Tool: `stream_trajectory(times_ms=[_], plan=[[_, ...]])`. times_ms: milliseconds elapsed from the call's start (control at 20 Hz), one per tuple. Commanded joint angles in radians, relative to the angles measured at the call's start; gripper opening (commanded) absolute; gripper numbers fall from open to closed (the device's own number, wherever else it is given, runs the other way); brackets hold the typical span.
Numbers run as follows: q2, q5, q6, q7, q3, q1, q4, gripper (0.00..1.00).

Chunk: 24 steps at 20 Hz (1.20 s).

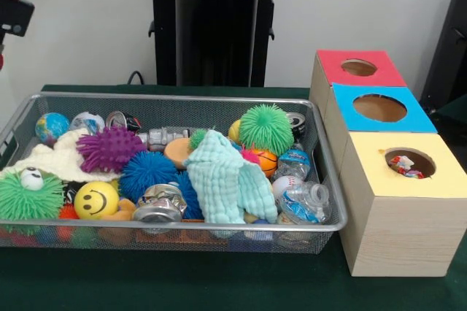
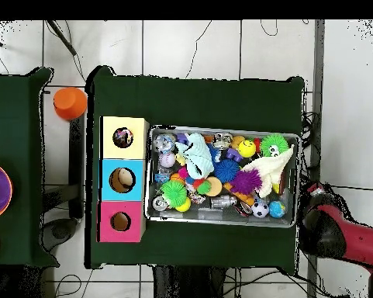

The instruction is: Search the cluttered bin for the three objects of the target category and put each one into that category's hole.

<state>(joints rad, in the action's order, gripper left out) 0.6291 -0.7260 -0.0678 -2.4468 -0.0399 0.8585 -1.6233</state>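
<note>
We see a wire bin (image 1: 325,201) on the green desk (image 1: 219,289), filling most of its middle and packed with clutter. Inside lie a mint cloth (image 1: 222,179) near the middle, a purple spiky ball (image 1: 109,148), a blue spiky ball (image 1: 146,171), a green spiky ball (image 1: 265,128) toward the far wall, a yellow smiley ball (image 1: 95,200) and a crushed can (image 1: 159,204) at the near wall, a small globe ball (image 1: 52,127) in a far corner, and crumpled plastic bottles (image 1: 303,201) at the end beside the boxes.

Just beside that end of the bin stands a row of three wooden boxes, each with a round hole on top: a yellow box (image 1: 408,201), a blue box (image 1: 379,109) and a red box (image 1: 357,68). The yellow box's hole already shows something crumpled inside.

In the overhead view a red and black arm (image 2: 348,237) sits at the desk's edge, its gripper just beside the bin. We cannot tell how the fingers stand, since they do not show.
</note>
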Motion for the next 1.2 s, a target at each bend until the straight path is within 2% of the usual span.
stream_trajectory(times_ms=[50,250,450,600,800,1000,1200], plan=[[0.04,0.21,-0.208,0.006,-0.26,0.222,-0.135,1.0],[0.085,0.264,-0.239,0.007,-0.284,0.24,-0.17,1.0],[0.117,0.378,-0.245,-0.028,-0.371,0.289,-0.22,1.0],[0.148,0.443,-0.279,-0.034,-0.388,0.275,-0.222,1.0],[0.132,0.518,-0.235,-0.102,-0.394,0.257,-0.257,1.0],[0.094,0.522,-0.137,-0.116,-0.362,0.227,-0.262,1.0],[0.057,0.55,-0.121,-0.108,-0.389,0.246,-0.287,1.0]])
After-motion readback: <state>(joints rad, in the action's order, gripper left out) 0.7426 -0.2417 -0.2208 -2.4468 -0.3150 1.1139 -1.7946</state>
